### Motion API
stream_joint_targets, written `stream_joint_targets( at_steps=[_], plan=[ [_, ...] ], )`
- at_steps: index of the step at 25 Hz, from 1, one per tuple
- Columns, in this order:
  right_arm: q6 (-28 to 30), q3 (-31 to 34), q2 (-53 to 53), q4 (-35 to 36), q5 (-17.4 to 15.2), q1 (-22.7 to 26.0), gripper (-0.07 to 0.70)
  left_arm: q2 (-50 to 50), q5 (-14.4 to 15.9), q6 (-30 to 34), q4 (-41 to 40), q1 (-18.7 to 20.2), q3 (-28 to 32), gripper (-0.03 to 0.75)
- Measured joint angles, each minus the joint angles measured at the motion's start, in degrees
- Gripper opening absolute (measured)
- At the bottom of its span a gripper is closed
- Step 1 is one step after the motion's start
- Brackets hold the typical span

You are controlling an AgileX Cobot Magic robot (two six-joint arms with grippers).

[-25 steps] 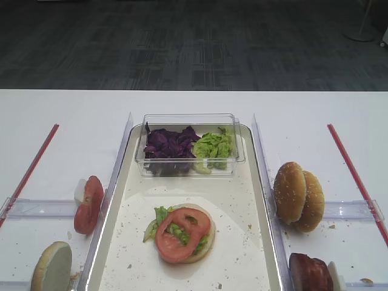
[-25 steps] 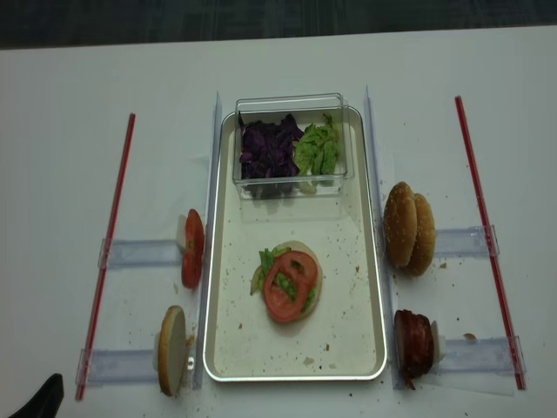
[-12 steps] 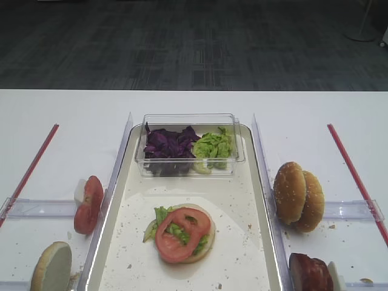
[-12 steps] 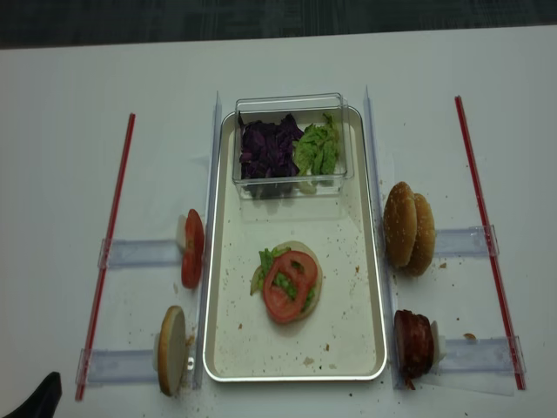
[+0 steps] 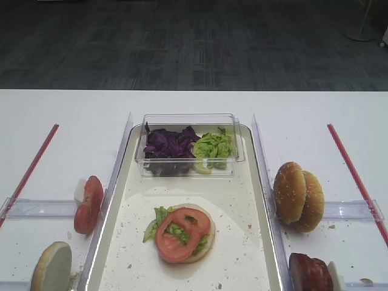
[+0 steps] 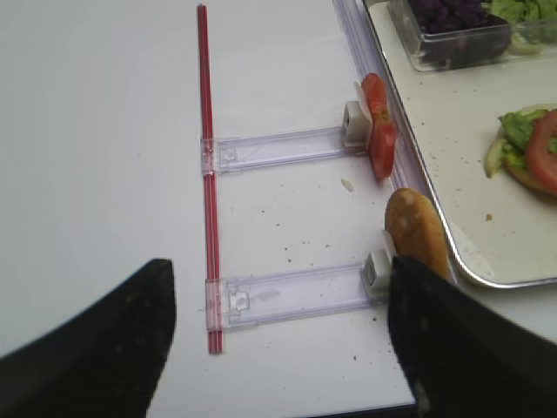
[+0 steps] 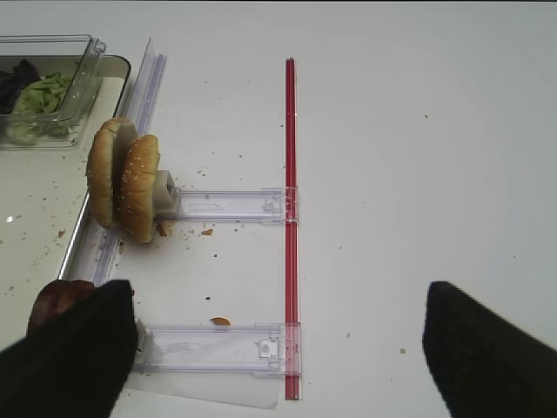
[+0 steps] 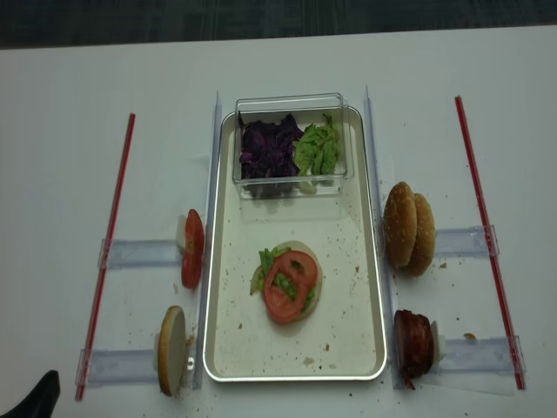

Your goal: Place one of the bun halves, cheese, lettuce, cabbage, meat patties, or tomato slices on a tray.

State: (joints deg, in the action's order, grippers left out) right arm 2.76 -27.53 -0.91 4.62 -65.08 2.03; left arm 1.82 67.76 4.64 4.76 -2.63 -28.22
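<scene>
Pincer [image 6: 278, 340] of left arm partly spread, hovering off-tray.

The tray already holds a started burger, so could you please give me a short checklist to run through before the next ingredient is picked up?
1. Stack on the tray: bun half, lettuce, tomato slice on top, lying flat: ok.
2. Meat patties standing in the right-hand holder, unobstructed: ok.
3. Right gripper fingers wide apart, nothing between them: ok.
4. Left gripper fingers partly apart, empty: ok.
5. Spare sesame bun halves upright in their holder: ok.
6. Cheese available: cannot tell, none visible in any view.
</scene>
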Motion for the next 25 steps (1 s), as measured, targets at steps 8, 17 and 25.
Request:
stream_joint_targets(
  at_steps=[8, 17, 25],
  plan=[
    [0.0, 0.0, 0.0, 0.0, 0.0, 0.0, 0.678, 0.0, 0.0, 0.9, -0.5, 0.0, 0.0, 0.473],
    [0.0, 0.0, 0.0, 0.0, 0.0, 0.0, 0.678, 0.0, 0.0, 1.1, -1.1, 0.0, 0.0, 0.473],
    [0.0, 0.0, 0.0, 0.0, 0.0, 0.0, 0.678, 0.0, 0.0, 1.1, -1.1, 0.0, 0.0, 0.473]
  ],
)
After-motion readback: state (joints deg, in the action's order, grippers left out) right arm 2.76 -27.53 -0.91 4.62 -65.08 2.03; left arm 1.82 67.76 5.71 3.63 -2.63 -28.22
